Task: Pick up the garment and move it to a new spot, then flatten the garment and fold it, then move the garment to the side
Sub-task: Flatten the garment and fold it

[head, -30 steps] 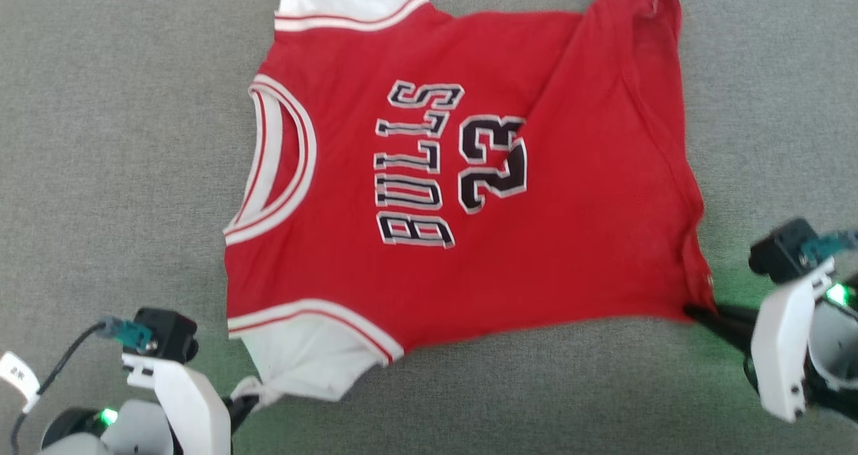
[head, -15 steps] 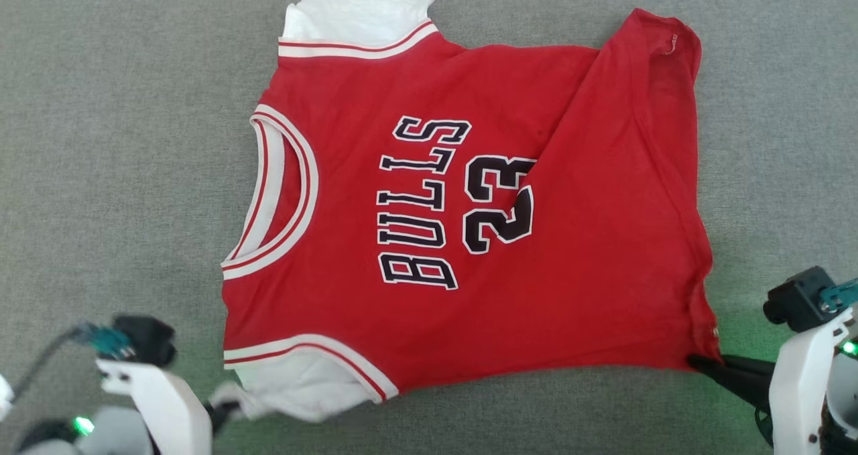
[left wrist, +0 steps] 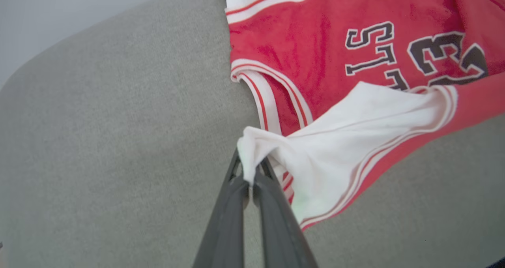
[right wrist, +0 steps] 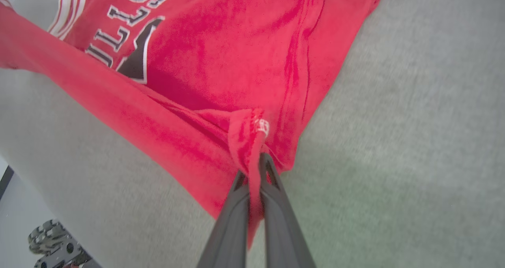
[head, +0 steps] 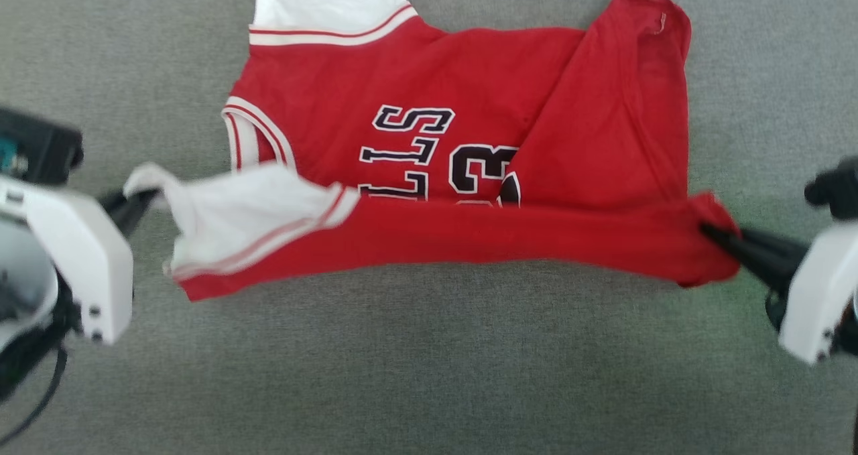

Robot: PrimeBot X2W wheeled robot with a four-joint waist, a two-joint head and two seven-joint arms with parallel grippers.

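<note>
Folding looks to us like the step in hand. Nearest us, the left gripper (head: 142, 195) is pinched tight on the white sleeve (head: 234, 214). The right gripper (head: 705, 230) is clamped on the red hem corner (head: 714, 244). Between them the near edge of the garment (head: 469, 237) is raised and stretched above the grey cushion (head: 429, 374).

To do this well, we would carry both corners across level and at one pace, holding the edge taut so the crease runs straight, then lay it along the middle of the garment. Beyond the raised edge the rest of the garment lies flat, its lettering (head: 409, 137) partly covered and the far sleeve (head: 328, 3) at the top.

The head view blurs both grips. The left wrist view makes plain the sleeve tip bunched between shut fingers (left wrist: 272, 205). The right wrist view gives a small hem tag (right wrist: 262, 126) beside the grip.
</note>
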